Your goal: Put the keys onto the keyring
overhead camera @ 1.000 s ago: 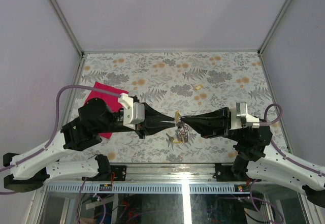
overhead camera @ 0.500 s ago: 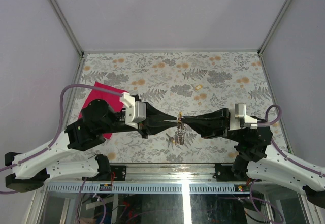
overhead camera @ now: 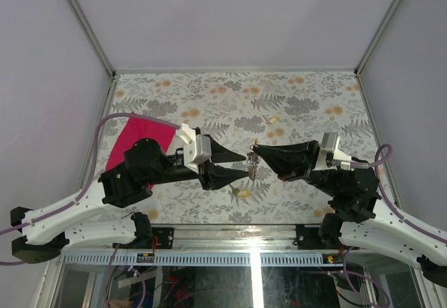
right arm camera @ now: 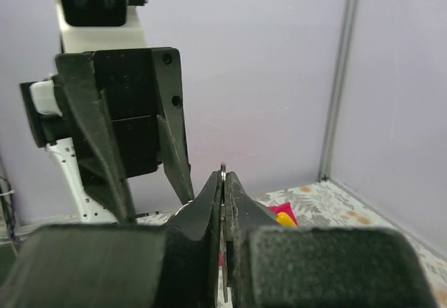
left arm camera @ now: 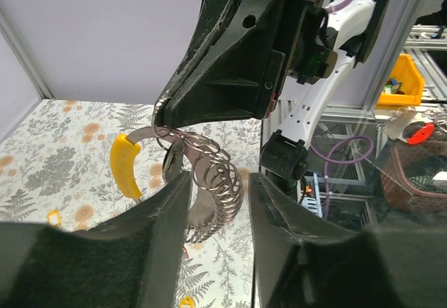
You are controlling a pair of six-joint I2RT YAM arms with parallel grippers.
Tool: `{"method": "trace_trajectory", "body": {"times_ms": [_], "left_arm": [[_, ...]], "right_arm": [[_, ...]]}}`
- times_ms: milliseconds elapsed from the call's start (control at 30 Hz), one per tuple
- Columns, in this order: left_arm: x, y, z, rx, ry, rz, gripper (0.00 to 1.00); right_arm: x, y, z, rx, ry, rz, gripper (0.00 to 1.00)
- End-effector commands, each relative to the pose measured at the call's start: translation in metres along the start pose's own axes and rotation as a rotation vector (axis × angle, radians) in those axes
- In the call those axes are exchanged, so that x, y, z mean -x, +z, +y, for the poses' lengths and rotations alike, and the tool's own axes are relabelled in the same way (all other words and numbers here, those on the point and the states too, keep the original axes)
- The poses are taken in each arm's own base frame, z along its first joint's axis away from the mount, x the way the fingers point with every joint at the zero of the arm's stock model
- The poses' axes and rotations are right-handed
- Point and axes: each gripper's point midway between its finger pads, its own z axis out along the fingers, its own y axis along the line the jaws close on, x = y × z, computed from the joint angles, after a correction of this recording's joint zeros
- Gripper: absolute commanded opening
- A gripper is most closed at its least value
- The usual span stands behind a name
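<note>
Clamped tight in the right gripper (right arm camera: pixel 222 182): the keyring (left arm camera: pixel 213 182), dangling above the table (overhead camera: pixel 314 91) just ahead of the left gripper (overhead camera: pixel 246 166), partly open and empty. Seems to carry one yellow key (left arm camera: pixel 124 165) (attachment unclear). Left to thread: loose keys (overhead camera: pixel 242 193) lying below.

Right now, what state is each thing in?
keyring, hanging off the table
right tool, shut on the keyring
left tool, open beside the keyring
yellow-capped key, raised with the keyring
near key, on the table
far key, on the table
red cloth, lying flat
</note>
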Motion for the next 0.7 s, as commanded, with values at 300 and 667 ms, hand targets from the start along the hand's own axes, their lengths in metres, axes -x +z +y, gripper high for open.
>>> {"method": "trace_trajectory", "body": {"times_ms": [300,667], "left_arm": [[-0.011,0.022,0.045,0.238,-0.076,-0.059,0.88],[-0.039,0.026,0.067,0.376,-0.097,0.002,0.98]], "right_arm": [[0.035,0.002,-0.034,-0.195,-0.014,-0.088,0.0],[0.034,0.001,-0.035,-0.204,0.0,-0.09,0.0]]}}
